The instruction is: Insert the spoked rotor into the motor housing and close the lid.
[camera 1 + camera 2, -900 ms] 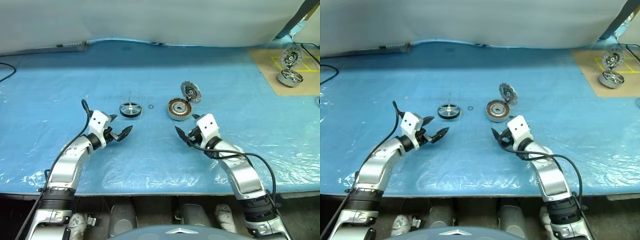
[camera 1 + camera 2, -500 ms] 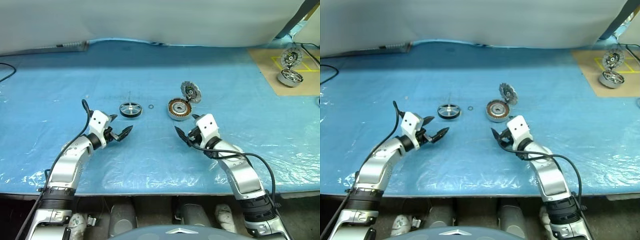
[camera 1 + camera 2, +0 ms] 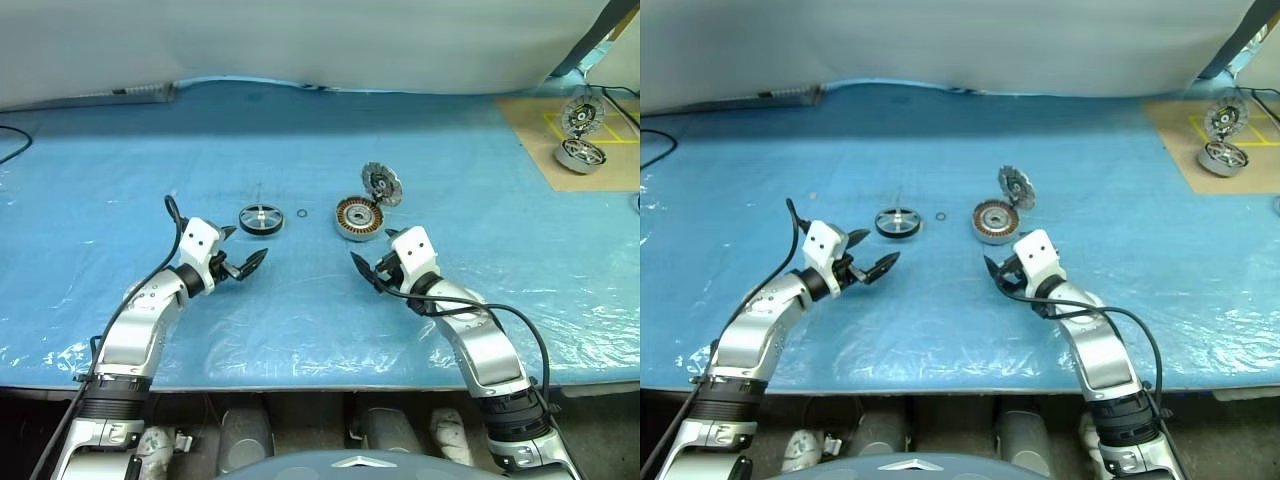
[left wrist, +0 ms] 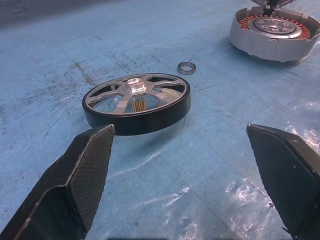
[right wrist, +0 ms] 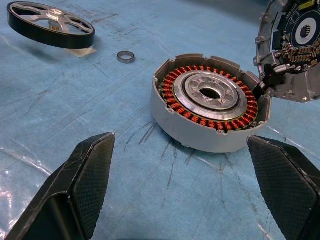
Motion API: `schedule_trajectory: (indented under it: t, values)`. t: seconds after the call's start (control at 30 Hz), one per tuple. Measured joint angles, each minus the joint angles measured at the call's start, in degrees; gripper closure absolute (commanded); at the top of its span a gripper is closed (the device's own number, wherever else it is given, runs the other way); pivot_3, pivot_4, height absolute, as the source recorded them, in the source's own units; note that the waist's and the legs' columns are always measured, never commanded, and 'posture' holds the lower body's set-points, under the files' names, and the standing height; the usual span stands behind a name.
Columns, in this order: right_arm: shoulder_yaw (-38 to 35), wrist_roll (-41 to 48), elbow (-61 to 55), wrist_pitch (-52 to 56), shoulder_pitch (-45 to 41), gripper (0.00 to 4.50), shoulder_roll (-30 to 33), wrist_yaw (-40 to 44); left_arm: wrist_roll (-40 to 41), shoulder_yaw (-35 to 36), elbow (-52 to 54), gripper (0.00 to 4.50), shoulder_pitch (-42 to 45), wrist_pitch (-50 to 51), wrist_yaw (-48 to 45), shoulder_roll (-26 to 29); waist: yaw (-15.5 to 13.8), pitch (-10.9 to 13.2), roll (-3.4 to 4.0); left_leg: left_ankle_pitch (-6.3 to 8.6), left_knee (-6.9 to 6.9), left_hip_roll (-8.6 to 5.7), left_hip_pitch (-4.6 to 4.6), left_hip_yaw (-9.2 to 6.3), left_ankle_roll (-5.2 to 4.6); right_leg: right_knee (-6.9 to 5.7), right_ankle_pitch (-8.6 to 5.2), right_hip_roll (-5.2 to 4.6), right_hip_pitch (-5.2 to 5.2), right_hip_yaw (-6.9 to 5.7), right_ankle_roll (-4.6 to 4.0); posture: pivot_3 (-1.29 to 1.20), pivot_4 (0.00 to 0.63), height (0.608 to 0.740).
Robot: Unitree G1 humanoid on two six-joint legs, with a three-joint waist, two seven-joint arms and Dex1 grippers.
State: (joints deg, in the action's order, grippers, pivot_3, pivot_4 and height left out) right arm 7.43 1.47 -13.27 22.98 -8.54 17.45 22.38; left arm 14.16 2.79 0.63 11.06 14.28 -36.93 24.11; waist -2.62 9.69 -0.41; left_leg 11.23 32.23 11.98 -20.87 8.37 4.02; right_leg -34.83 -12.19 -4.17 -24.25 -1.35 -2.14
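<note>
Now | left end effector wide, near spoked rotor | right end effector wide, facing motor housing

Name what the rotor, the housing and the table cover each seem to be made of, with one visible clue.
Rotor: glossy black rim, maybe painted metal or plastic; bright silver spokes look like machined metal.
Housing: matte grey wall, likely cast metal; the coppery-orange windings inside look like copper wire.
Cover: thin blue plastic sheet, judging by its wrinkles and sheen.
</note>
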Motion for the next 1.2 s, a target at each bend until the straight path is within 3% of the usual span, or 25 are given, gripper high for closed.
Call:
schedule_trajectory:
  t: [0.3, 0.5, 0.73, 1.2]
  values:
    - [0.0, 0.4, -0.1, 4.8, -3.9, 0.03, 0.3, 0.7, -0.2, 0.0, -0.2, 0.0, 0.0, -0.3, -0.1, 0.0, 0.1, 0.0, 0.0, 0.0, 0.02, -0.01, 0.01, 0.0, 0.0, -0.03, 0.0, 0.0, 0.0, 0.01, 0.0, 0.0, 0.15, 0.74]
    - [3.1, 0.6, 0.1, 18.6, -15.0, 0.03, 1.1, 3.4, -0.7, -0.6, -1.7, 0.0, -0.1, -2.4, -0.5, -0.1, 0.3, 0.0, 0.02, -0.01, 0.05, 0.0, 0.24, 0.01, 0.01, -0.13, 0.01, 0.01, 0.0, 0.03, -0.02, 0.0, 0.15, 0.74]
    - [9.1, -1.7, 8.8, 23.7, -26.1, 0.03, 1.0, 4.4, -1.7, -1.1, -2.8, 0.0, -1.1, -6.4, -0.5, -1.5, 0.0, 0.0, 0.02, -0.01, 0.05, -0.01, 0.22, 0.0, 0.02, -0.11, 0.01, 0.0, 0.0, 0.03, -0.03, 0.0, 0.15, 0.74]
    - [10.4, -3.7, 14.6, 24.4, -27.3, 0.03, 1.3, 5.0, -1.5, -2.2, -1.8, 0.0, -4.3, -7.3, -1.5, -2.5, 0.0, 0.0, 0.02, -0.01, 0.09, 0.01, 0.25, 0.01, 0.02, -0.16, 0.02, 0.01, 0.0, 0.04, -0.03, 0.0, 0.15, 0.74]
